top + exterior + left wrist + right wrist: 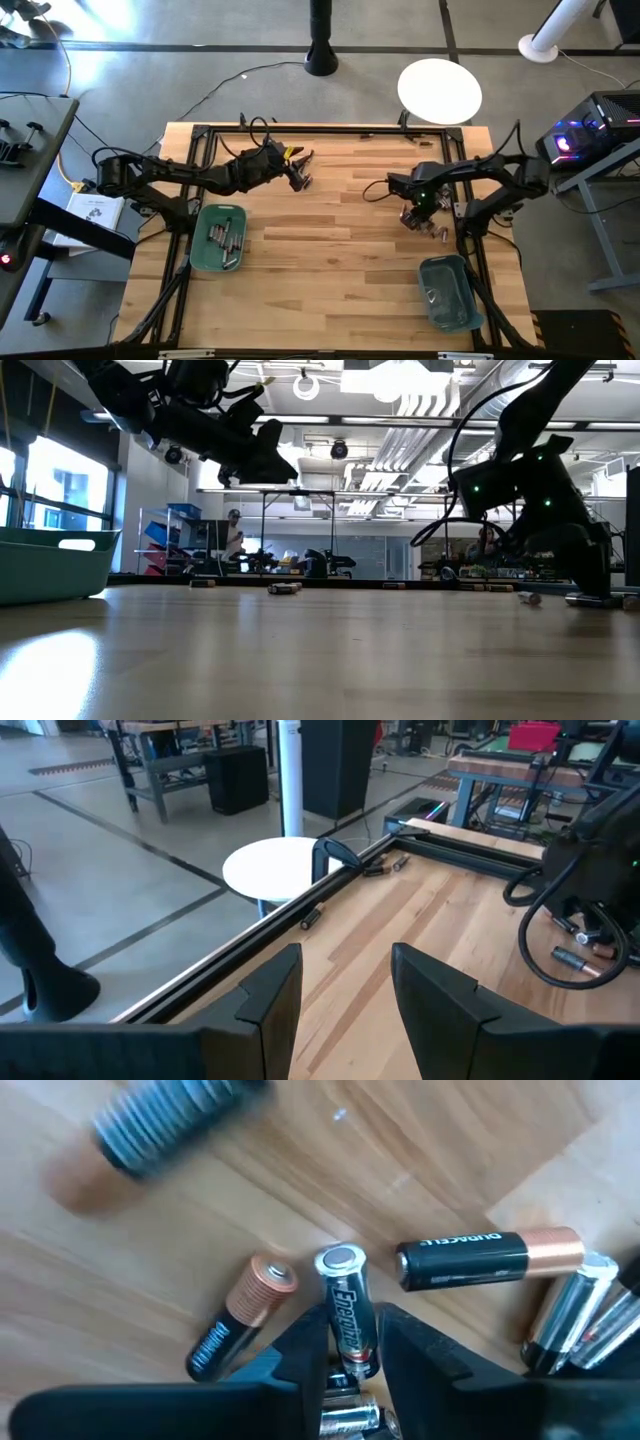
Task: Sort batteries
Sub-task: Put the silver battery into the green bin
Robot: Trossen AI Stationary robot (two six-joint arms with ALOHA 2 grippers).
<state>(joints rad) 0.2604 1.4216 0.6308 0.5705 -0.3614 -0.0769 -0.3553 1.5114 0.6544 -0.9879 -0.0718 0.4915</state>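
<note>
Wooden table [330, 250] carries a teal bin [219, 238] of batteries on the left and a second teal bin [447, 293] at the right near edge, with loose batteries [437, 232] scattered on the wood just beside the right arm. Right hand [350, 1342] is down among that cluster, its fingers [305, 1345] grasping a silvery battery [347, 1308] between them, a copper-topped battery [236, 1318] and another [485, 1258] lying close on either side. Left hand [345, 990] hovers above the table's far left part, fingers apart and holding nothing.
</note>
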